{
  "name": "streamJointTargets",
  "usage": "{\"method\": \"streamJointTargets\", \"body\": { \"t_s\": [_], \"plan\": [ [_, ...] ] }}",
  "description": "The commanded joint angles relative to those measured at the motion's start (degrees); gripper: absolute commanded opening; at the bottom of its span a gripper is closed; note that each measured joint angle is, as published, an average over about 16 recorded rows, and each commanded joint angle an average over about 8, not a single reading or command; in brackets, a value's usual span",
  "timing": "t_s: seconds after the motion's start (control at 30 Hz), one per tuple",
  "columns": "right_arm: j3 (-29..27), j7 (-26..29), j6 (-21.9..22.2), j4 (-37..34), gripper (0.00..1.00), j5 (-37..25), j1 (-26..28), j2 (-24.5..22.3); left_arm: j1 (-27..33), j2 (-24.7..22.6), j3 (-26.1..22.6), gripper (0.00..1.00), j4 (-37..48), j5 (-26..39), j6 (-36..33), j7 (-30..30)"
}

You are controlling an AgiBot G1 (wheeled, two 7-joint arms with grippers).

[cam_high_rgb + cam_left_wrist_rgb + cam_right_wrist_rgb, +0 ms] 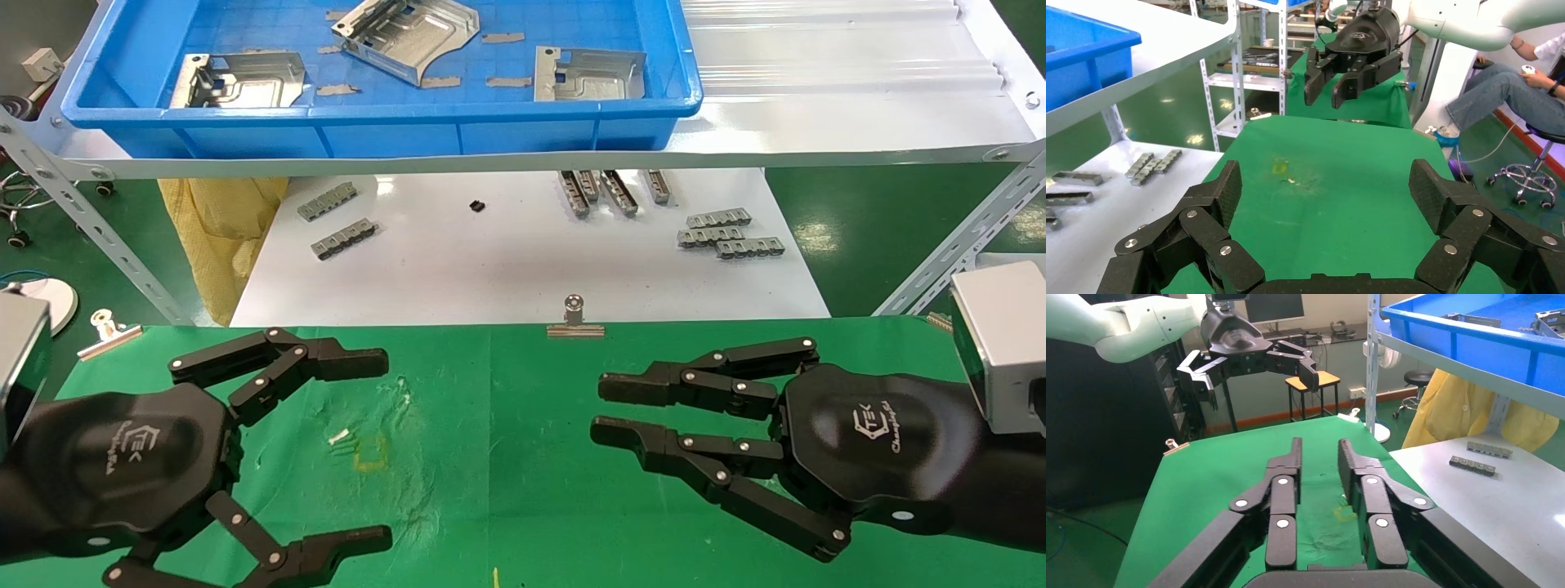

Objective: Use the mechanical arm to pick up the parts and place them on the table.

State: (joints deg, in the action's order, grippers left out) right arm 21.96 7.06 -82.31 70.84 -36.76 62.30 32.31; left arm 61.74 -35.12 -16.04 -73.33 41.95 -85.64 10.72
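Three silvery stamped parts (237,80), (406,37), (588,73) lie in a blue tray (376,114) on the upper shelf. My left gripper (386,449) hovers over the left of the green-cloth table (490,392), jaws wide open and empty; its own view (1324,184) shows only cloth between the fingers. My right gripper (596,408) hovers over the right of the table, open with a narrow gap and empty, as its own view (1319,447) shows. No part lies on the table. Each wrist view also shows the other gripper farther off.
Small grey slotted bars (727,233), (335,220) lie on the white board (523,261) below the shelf. Binder clips (575,318), (106,331) sit on the table's far edge. A yellowish stain (372,457) marks the cloth. Slanted shelf struts (98,237), (956,253) flank the board.
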Motion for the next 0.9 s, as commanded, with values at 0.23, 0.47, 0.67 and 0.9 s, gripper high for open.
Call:
{"method": "streamJointTargets", "body": {
  "t_s": [0.23,0.47,0.67,0.9],
  "plan": [
    [0.0,0.0,0.0,0.0,0.00,0.0,0.0,0.0,0.0,0.0,0.0,1.00,0.0,0.0,0.0,0.0],
    [0.0,0.0,0.0,0.0,0.00,0.0,0.0,0.0,0.0,0.0,0.0,1.00,0.0,0.0,0.0,0.0],
    [0.0,0.0,0.0,0.0,0.00,0.0,0.0,0.0,0.1,0.0,0.0,1.00,-0.1,0.0,0.0,0.0],
    [0.0,0.0,0.0,0.0,0.00,0.0,0.0,0.0,5.8,-1.6,0.0,1.00,0.4,1.9,1.6,0.4]
  ]
}}
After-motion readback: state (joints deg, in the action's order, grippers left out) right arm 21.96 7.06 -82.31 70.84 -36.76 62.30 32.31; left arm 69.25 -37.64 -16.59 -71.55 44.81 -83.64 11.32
